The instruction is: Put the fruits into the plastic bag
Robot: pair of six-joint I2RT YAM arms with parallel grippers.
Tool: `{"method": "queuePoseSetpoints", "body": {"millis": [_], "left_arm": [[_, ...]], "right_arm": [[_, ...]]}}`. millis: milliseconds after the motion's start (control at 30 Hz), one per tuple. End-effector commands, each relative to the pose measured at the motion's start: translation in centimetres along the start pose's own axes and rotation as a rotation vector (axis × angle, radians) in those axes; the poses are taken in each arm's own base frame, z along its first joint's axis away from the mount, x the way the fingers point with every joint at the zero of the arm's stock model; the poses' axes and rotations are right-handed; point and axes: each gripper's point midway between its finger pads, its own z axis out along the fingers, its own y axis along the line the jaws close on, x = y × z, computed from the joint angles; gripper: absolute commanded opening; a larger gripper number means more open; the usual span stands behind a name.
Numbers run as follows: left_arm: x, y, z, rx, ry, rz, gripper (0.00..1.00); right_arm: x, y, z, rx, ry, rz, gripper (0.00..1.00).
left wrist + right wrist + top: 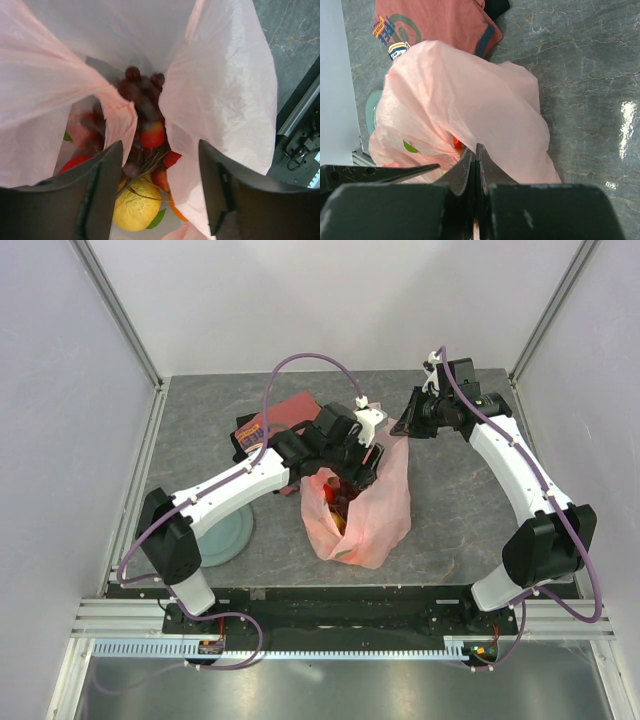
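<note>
while the right gripper (475, 161), jaws closed, pinches the plastic bag (378, 508) by its rim in the middle of the worktop (460, 525), the left gripper (160, 146) hangs wide open and empty above the fruits (142, 97) inside; dropping looks done; next, lift out without snagging the film

Left arm (235, 490): extends from its base at the near left diagonally toward the centre of the surface, wrist pitched downward. Left hand (160, 150): points down, fingers (100, 185) spread well apart, nothing held between them.

Right arm (515, 465): rises from the near right base, reaches to the far side, wrist turned inward to the left. Right hand (475, 152): fingers pressed together, pinching a fold of the plastic bag (470, 95).
</note>
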Motion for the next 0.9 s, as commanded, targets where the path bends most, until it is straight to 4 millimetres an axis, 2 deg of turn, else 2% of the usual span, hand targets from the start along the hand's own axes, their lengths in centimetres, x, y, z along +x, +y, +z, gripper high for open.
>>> {"method": "queuePoseSetpoints", "body": {"millis": [0, 133, 233, 333, 500, 633, 667, 867], "left_arm": [[-4.2, -0.4, -2.3, -0.01, -0.121, 0.048, 0.76], [-5.9, -0.8, -3.9, -0.026, -0.181, 0.078, 0.8], [-6.0, -0.8, -3.9, -0.03, -0.193, 0.097, 0.84], [-5.0, -0.8, -2.6, -0.015, -0.153, 0.11, 0.85], [-4.2, 1.0, 0.1, -0.08, -0.092, 0.128, 0.85], [-4.2, 2.1, 1.2, -0.136, -0.07, 0.158, 0.85], [-4.4, 3.1, 1.2, -0.189, -0.072, 0.161, 0.85], [-3.5, 5.4, 2.3, -0.3, -0.03, 0.156, 0.84]], "right_arm": [[-1.0, 1.0, -0.6, -0.022, -0.043, -0.017, 0.04], [-1.1, 0.9, -0.5, -0.019, -0.042, -0.019, 0.04], [-1.2, 1.0, -0.5, -0.02, -0.043, -0.019, 0.04], [-1.3, 1.0, -0.4, -0.022, -0.043, -0.021, 0.03], [-1.3, 1.1, -0.6, -0.021, -0.045, -0.02, 0.04], [-1.1, 1.0, -0.6, -0.019, -0.043, -0.02, 0.03], [-1.0, 0.9, -0.7, -0.018, -0.044, -0.021, 0.04], [-1.0, 1.0, -0.8, -0.019, -0.046, -0.021, 0.04]]}}
